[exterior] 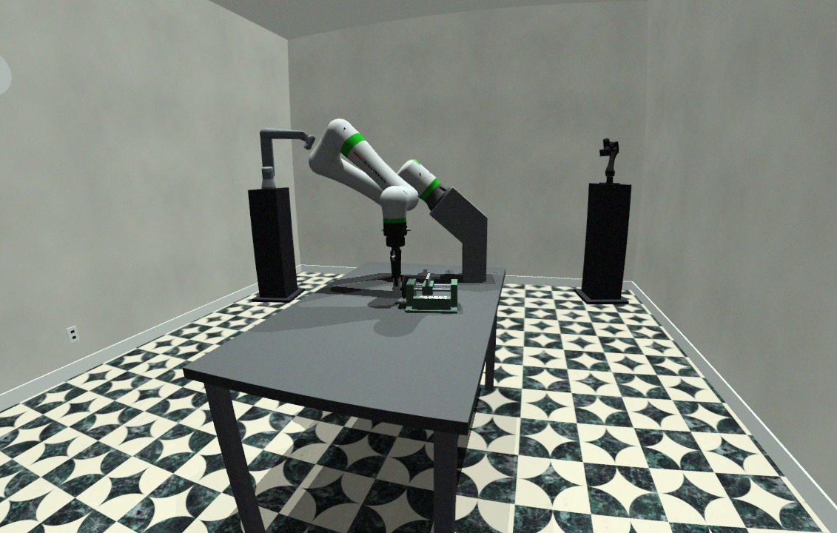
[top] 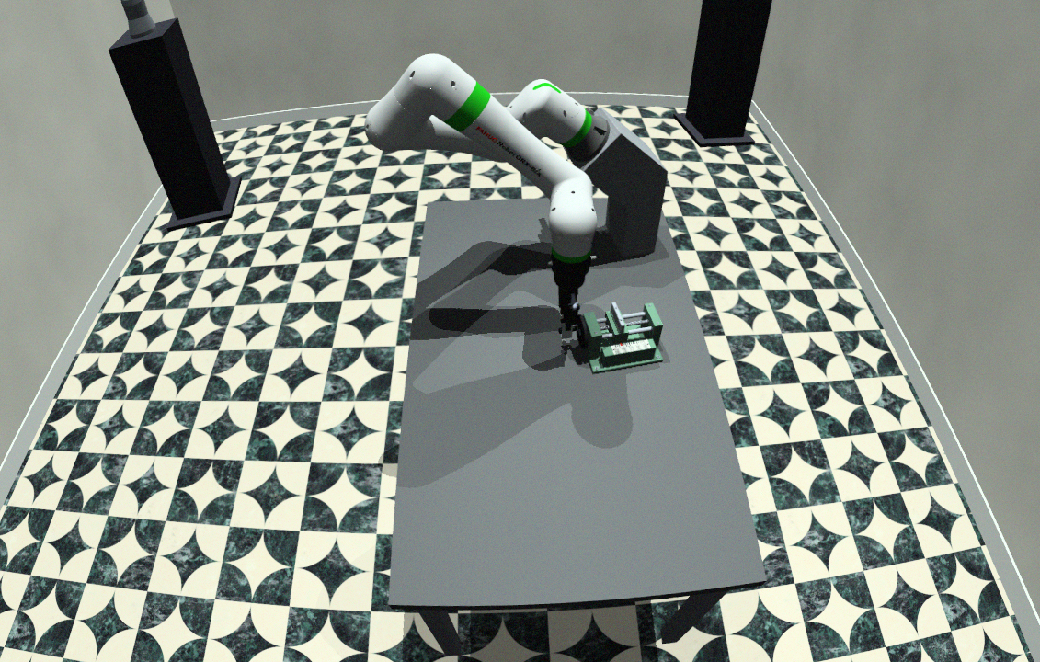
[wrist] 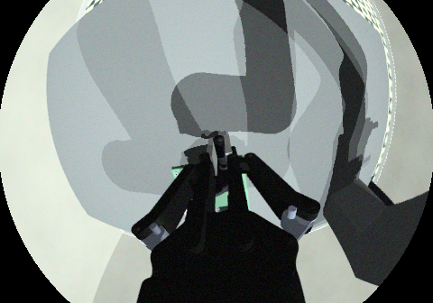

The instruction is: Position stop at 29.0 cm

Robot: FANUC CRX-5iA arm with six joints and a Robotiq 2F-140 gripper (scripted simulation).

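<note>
Stop fixture on table — handwheel at its left end in top view, pedestal behind

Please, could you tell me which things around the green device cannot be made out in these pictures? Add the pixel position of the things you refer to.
- Stop position on the scale of the green device (top: 629,356) (exterior: 431,303): markings too small in top and exterior views.
- Handwheel's full outline: wrist view, hidden by the gripper (top: 566,344) (exterior: 397,289) (wrist: 219,151).
- Exact finger contact: too small and dark in exterior view.

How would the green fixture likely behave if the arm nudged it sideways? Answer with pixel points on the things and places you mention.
The green fixture (top: 627,357) (exterior: 431,304) would probably slide rather than tip, given its low, wide base plate. It looks rigid, with solid end blocks joined by straight rods. Rolling seems unlikely on that flat base.
</note>
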